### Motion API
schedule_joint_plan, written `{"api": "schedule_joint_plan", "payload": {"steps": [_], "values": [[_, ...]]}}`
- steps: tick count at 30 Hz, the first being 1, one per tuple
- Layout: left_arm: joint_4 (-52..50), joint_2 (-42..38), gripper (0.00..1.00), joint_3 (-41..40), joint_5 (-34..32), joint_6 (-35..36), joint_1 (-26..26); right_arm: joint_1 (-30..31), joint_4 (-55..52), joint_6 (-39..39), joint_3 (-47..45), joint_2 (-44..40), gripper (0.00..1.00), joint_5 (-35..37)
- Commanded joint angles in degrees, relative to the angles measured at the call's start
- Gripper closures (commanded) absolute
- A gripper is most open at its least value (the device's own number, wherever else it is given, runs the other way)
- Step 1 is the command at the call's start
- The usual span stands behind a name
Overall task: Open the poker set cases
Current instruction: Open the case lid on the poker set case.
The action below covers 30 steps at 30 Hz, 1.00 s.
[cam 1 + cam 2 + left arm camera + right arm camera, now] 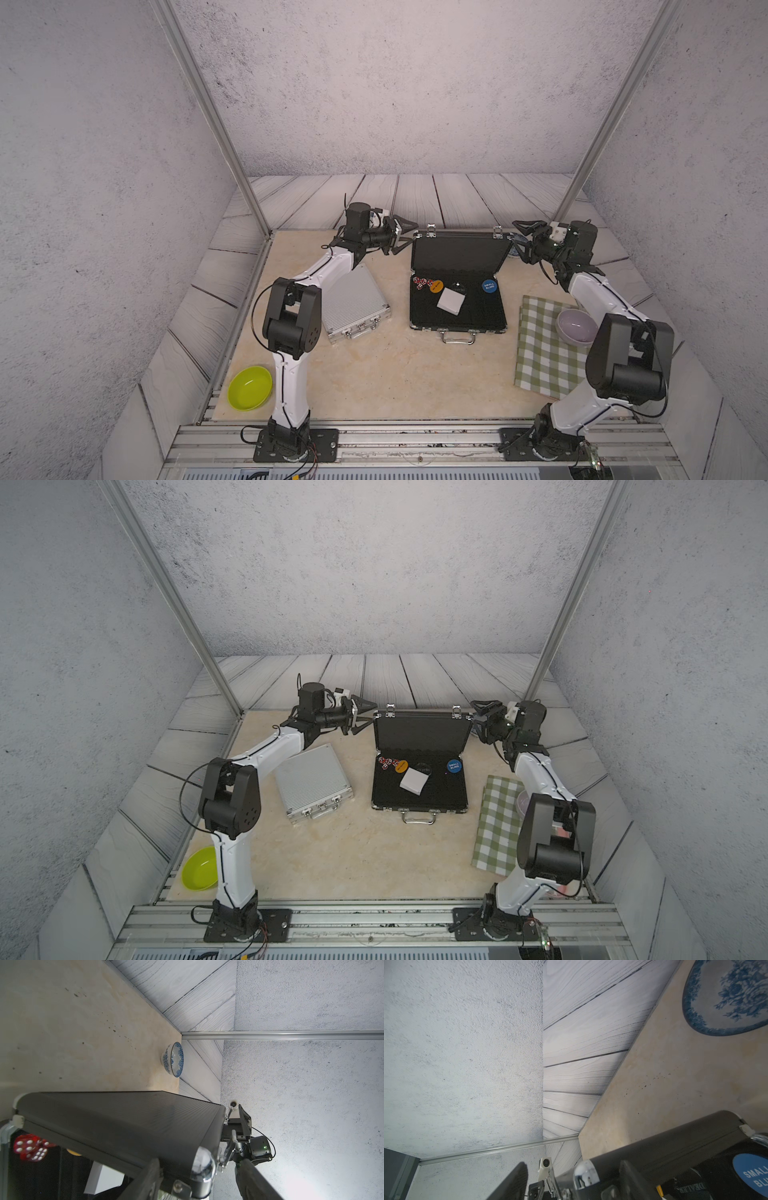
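Black fingers of the left gripper (411, 234) stand spread about the upper left corner of the raised lid (459, 255), not pinching it. The right gripper (518, 237) gapes likewise at the opposite corner. Below them the black case (457, 318) lies open in the middle of the table (374, 374), and the silver case (353, 305) sits shut beside the left arm.

top cams high; wrists close, share black case (116, 1118)
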Motion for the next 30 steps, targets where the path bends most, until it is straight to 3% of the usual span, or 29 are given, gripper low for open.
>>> {"api": "schedule_joint_plan", "payload": {"steps": [1, 6, 10, 12, 19, 30], "values": [[6.10, 1.32, 0.36, 4.21, 7.92, -1.89, -4.23, 3.50, 1.90, 5.27, 0.13, 2.53, 0.28, -12.28], [6.71, 2.61, 0.32, 5.79, 5.89, -3.92, -2.54, 2.28, 1.00, 4.42, 0.35, 2.91, 0.21, -8.44], [4.04, 1.77, 0.16, 5.10, 4.16, -1.98, -1.20, 0.33, -3.15, 1.88, 1.73, 3.12, 0.15, -5.28], [3.18, 1.18, 0.13, 4.92, 3.67, -1.09, -0.48, -0.38, -4.98, 0.34, 2.19, 2.81, 0.14, -3.14], [-2.47, -2.42, 0.12, 3.98, 1.06, 4.15, 2.99, -1.53, -12.23, -5.51, 3.02, 0.34, 0.13, 1.64], [0.11, -3.94, 0.12, 0.34, 1.31, 2.94, 4.26, -2.76, -19.23, -9.41, 2.80, -4.49, 0.10, 5.40]]}}
